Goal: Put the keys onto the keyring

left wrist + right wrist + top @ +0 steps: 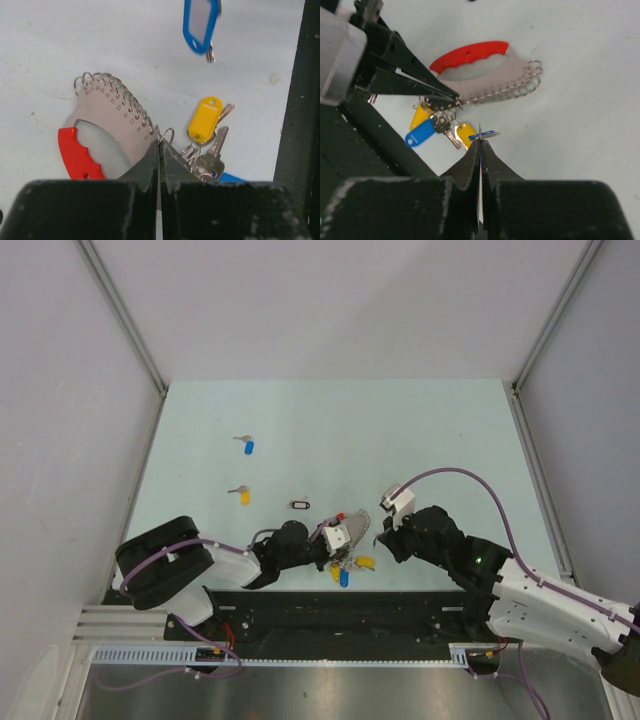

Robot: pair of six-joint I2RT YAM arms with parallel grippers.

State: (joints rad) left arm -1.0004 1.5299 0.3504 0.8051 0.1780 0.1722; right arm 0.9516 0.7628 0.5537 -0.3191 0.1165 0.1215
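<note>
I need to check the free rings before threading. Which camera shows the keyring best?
Right wrist: nearly the whole keyring shows, red arc and full row of small rings. Left wrist gives it closer, but the shut left pincer hides its lower part. Top external shows it only small, between the arms.

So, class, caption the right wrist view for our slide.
Right gripper pinches a blue-tagged key beside the keyring gripped by left gripper.
</note>
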